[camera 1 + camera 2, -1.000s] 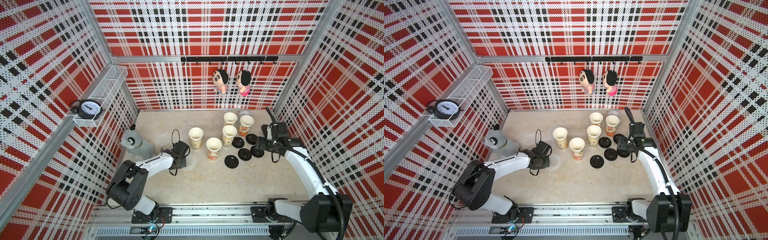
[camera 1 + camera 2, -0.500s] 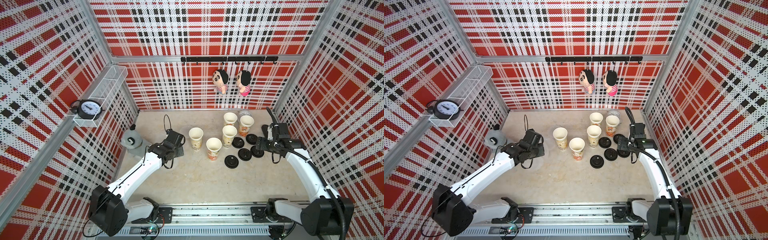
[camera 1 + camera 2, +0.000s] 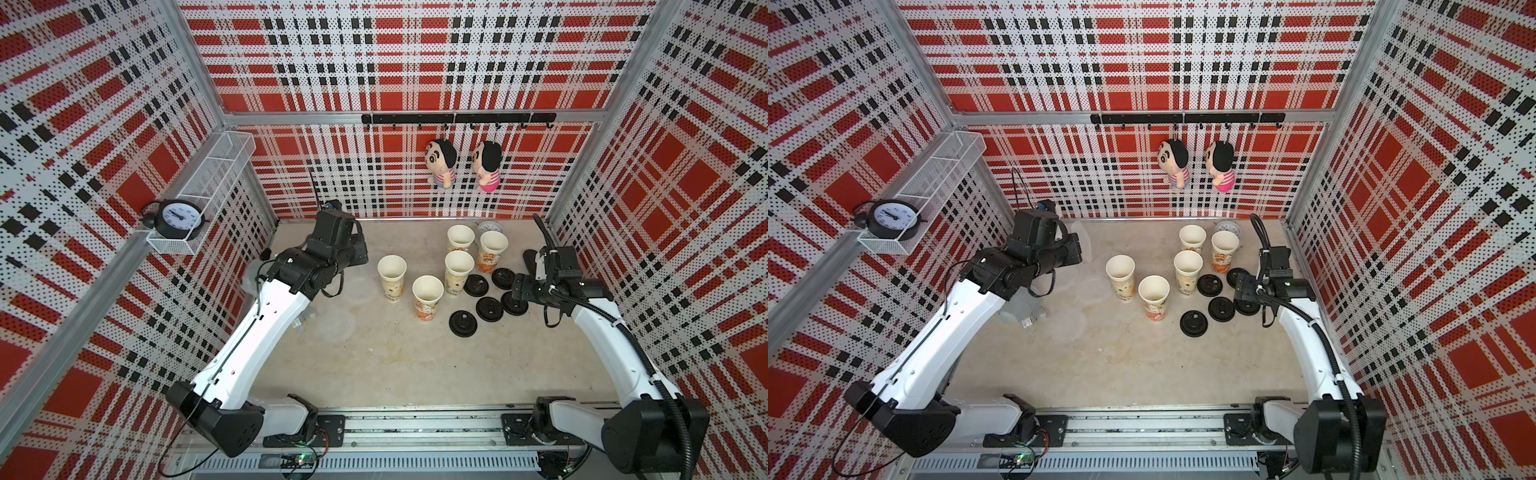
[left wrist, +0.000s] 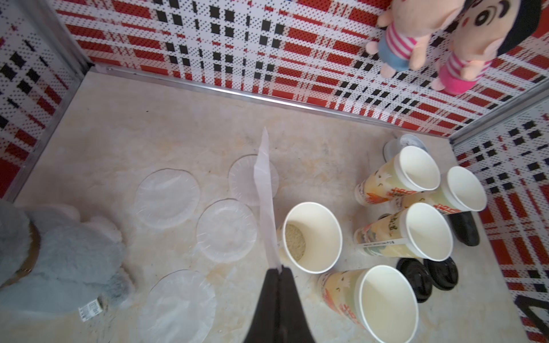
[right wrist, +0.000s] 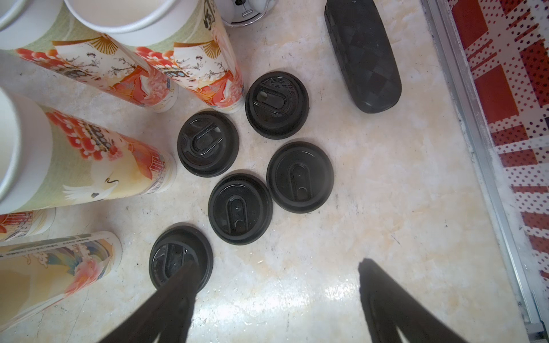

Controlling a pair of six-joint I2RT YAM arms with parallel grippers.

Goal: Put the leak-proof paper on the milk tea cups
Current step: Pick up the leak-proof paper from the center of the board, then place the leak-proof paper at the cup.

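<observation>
Five milk tea cups stand open at the back right in both top views; the leftmost cup [image 3: 391,276] [image 4: 312,237] is nearest my left gripper. My left gripper [image 4: 279,268] [image 3: 359,251] is raised left of the cups and shut on one sheet of leak-proof paper [image 4: 265,190], which shows edge-on beside that cup's rim. Several more sheets [image 4: 166,197] [image 4: 226,230] [image 4: 178,306] lie flat on the table below. My right gripper [image 5: 276,264] [image 3: 519,291] hangs open over bare table next to the black lids, with nothing between its fingers.
Several black lids [image 3: 488,308] [image 5: 239,208] lie right of the cups. A black case [image 5: 362,53] and a small alarm clock [image 3: 489,227] sit near the back wall. A grey plush toy [image 4: 53,255] lies by the left wall. Two dolls [image 3: 440,162] hang above.
My left arm has risen from low over the table's left side and swung toward the back, carrying the paper sheet. The right arm has not moved.
</observation>
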